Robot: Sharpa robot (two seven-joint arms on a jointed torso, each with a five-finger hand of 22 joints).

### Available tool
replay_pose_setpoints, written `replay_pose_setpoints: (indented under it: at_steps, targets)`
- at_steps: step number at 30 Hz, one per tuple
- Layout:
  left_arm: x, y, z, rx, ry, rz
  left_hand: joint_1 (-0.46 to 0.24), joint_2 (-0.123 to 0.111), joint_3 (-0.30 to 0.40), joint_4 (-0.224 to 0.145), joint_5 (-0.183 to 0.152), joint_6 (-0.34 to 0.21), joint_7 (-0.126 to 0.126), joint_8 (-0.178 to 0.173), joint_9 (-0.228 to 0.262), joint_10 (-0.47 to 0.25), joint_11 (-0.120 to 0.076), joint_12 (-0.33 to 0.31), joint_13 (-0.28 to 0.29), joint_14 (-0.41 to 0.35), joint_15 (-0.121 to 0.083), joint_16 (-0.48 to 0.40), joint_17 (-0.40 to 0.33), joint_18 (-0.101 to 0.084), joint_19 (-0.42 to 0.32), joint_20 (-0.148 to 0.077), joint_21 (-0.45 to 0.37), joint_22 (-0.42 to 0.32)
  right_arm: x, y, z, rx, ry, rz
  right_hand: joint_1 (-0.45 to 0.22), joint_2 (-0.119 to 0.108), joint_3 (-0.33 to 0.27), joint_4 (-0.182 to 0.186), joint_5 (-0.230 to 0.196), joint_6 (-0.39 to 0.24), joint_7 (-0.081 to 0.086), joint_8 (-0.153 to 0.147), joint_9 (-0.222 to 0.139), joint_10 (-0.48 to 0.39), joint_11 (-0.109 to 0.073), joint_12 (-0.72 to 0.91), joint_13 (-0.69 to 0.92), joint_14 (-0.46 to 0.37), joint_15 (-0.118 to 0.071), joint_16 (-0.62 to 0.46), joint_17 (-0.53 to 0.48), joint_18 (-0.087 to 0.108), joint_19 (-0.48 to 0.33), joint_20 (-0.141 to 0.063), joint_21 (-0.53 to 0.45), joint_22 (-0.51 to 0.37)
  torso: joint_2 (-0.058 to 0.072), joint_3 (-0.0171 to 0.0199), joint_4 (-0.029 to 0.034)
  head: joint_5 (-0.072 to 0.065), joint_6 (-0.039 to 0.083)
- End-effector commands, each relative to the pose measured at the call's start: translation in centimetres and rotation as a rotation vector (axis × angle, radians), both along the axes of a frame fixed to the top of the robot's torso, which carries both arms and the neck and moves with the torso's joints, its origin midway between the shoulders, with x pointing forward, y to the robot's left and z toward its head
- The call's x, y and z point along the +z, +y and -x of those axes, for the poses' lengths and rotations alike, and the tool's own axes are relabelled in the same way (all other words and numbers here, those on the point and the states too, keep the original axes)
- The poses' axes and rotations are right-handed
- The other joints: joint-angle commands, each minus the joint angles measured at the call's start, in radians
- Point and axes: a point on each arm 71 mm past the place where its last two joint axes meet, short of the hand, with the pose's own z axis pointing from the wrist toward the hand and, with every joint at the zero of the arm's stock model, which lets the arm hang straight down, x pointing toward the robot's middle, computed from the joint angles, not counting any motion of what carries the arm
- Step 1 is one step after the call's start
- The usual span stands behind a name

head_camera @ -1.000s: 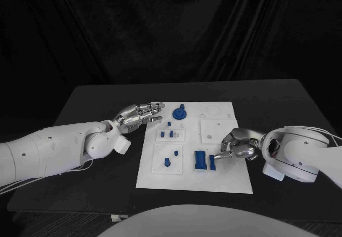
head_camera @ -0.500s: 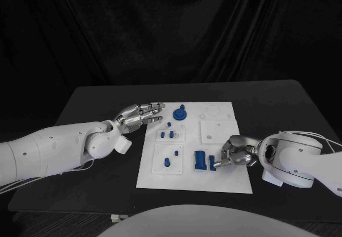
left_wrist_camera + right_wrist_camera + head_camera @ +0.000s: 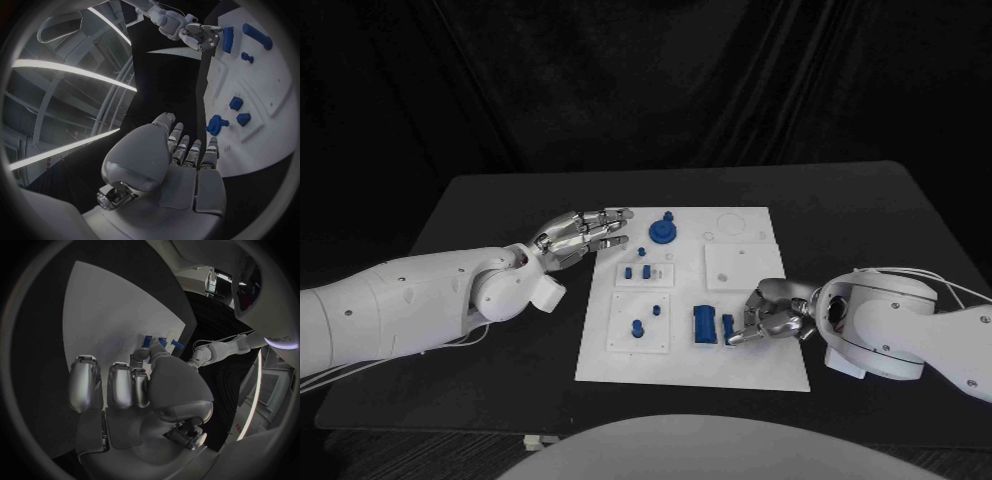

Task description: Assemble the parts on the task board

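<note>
Right hand point(image 3: 773, 319) of mine sits low over the near right part of the task board point(image 3: 762, 372), fingers curled in toward the narrow blue part point(image 3: 728, 329) that stands just beside the larger blue block point(image 3: 705, 324). My fingertips point(image 3: 740, 335) are at that narrow part, but I cannot tell whether they pinch it or only touch it. From my right wrist, my fingers point(image 3: 119, 385) bend down over the white board point(image 3: 106, 315), and small blue parts point(image 3: 159, 342) show past them.

My left hand point(image 3: 580, 238) hovers at the board's far left edge, palm flat, fingers spread and holding nothing; from the left wrist my fingers point(image 3: 190, 152) point toward the board point(image 3: 269, 100).

Near that hand stands a round blue part with a knob point(image 3: 662, 230). Between the hands, small blue pegs point(image 3: 638, 271) stand in one inset plate and two more blue pieces point(image 3: 638, 326) in the plate nearer me.
</note>
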Motion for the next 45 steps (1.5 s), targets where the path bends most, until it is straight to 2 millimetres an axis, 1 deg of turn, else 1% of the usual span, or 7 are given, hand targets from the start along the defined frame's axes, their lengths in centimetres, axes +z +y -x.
replay_pose_setpoints:
  at_steps: [1, 21, 35, 39, 41, 44, 45]
  targets:
    - [0.1, -0.1, 0.1, -0.003, -0.009, 0.018, -0.008, 0.001, 0.006, 0.002, 0.006, 0.005, -0.001, 0.006, 0.001, 0.004, 0.001, 0.005, 0.001, 0.004, 0.0, 0.006, 0.001, 0.019, 0.002, 0.003, 0.006, -0.002, -0.3, 0.0, 0.1, -0.008, 0.007, 0.03, -0.005, 0.0, -0.006, -0.001, 0.003, 0.002, -0.001, 0.002, 0.002, 0.102, -0.007, 0.003, 0.263, 0.048, -0.007, -0.004, -0.004, -0.006, 0.02, -0.007, -0.007, 0.189, -0.003, 0.0001, 0.0007, -0.001, 0.0]
    - [0.0, -0.1, 0.0, -0.004, -0.008, 0.019, -0.008, 0.001, 0.006, 0.002, 0.006, 0.005, -0.001, 0.006, 0.001, 0.004, 0.001, 0.005, 0.001, 0.004, 0.0, 0.006, 0.001, 0.019, 0.002, 0.003, 0.006, -0.002, -0.3, -0.1, -0.2, -0.042, -0.024, 0.009, 0.055, 0.029, 0.015, -0.03, 0.016, 0.0, -0.005, 0.005, 0.037, 0.102, -0.01, 0.003, 0.263, 0.048, -0.01, -0.007, -0.007, -0.006, 0.02, -0.01, -0.009, 0.188, -0.003, 0.0, 0.0008, -0.002, 0.0]
    - [-0.1, 0.1, 0.2, 0.014, -0.017, 0.019, -0.01, 0.0, 0.011, 0.001, 0.007, 0.005, -0.001, 0.006, 0.001, 0.004, 0.002, 0.004, 0.001, 0.003, 0.0, 0.006, 0.001, 0.019, 0.001, 0.003, 0.005, -0.003, 2.0, -1.3, -0.8, -0.143, -0.165, -0.168, -0.02, 0.003, -0.046, 0.04, -0.037, -0.009, -0.006, -0.035, 0.037, 0.102, -0.011, 0.003, 0.263, 0.046, -0.01, -0.014, -0.021, -0.004, 0.018, -0.01, -0.019, 0.186, -0.007, 0.0003, -0.0008, -0.009, 0.0]
    - [0.1, 0.4, 0.3, 0.038, -0.042, 0.023, -0.01, -0.006, 0.014, -0.002, 0.008, 0.011, -0.001, 0.009, 0.001, 0.007, 0.001, 0.006, 0.001, 0.003, -0.002, 0.006, 0.001, 0.019, 0.0, 0.001, 0.005, -0.004, 4.1, -2.5, -2.1, -0.249, -0.232, -0.289, -0.046, 0.032, -0.049, 0.083, -0.014, -0.053, -0.007, -0.133, -0.015, 0.102, -0.013, 0.003, 0.263, 0.03, -0.01, -0.053, -0.097, 0.007, 0.0, -0.011, -0.07, 0.17, -0.015, 0.0003, -0.0008, -0.008, 0.0]
    - [0.3, 0.5, 0.3, 0.049, -0.059, 0.03, -0.018, -0.013, 0.013, 0.002, 0.004, 0.018, -0.002, 0.012, 0.002, 0.01, 0.0, 0.008, 0.002, 0.004, -0.006, 0.007, 0.001, 0.02, 0.0, -0.004, 0.005, -0.004, 5.0, -3.2, -2.7, -0.298, -0.261, -0.366, -0.085, 0.075, -0.05, 0.144, 0.091, -0.048, -0.003, -0.203, -0.074, 0.084, -0.005, -0.018, 0.239, 0.011, -0.01, -0.108, -0.189, 0.019, -0.026, -0.004, -0.147, 0.147, -0.019, -0.0002, -0.0011, -0.01, 0.0]
    - [0.5, 0.5, 0.3, 0.069, -0.093, 0.042, -0.127, -0.028, -0.08, 0.202, -0.085, 0.048, -0.004, 0.025, 0.004, 0.029, 0.002, 0.016, 0.003, 0.006, -0.021, 0.009, 0.001, 0.021, -0.006, -0.025, 0.002, -0.012, 6.1, -4.1, -3.3, -0.342, -0.3, -0.486, -0.081, 0.1, -0.037, 0.191, 0.161, -0.038, 0.011, -0.28, -0.151, 0.006, 0.01, -0.123, 0.125, -0.038, 0.005, -0.268, -0.42, 0.051, -0.09, 0.008, -0.34, 0.077, -0.022, -0.0009, -0.0006, -0.012, 0.0]
    - [0.7, 0.4, 0.3, 0.076, -0.108, 0.048, -0.143, -0.027, -0.103, 0.206, -0.133, 0.056, -0.002, 0.029, 0.004, 0.037, 0.003, 0.021, 0.004, 0.007, -0.026, 0.01, 0.002, 0.021, -0.009, -0.034, 0.001, -0.014, 6.4, -4.5, -3.5, -0.353, -0.314, -0.528, -0.09, 0.115, -0.035, 0.198, 0.165, -0.046, 0.022, -0.31, -0.181, -0.026, 0.014, -0.169, 0.078, -0.062, 0.012, -0.338, -0.513, 0.061, -0.115, 0.014, -0.416, 0.048, -0.025, -0.0015, -0.0003, -0.012, 0.0]
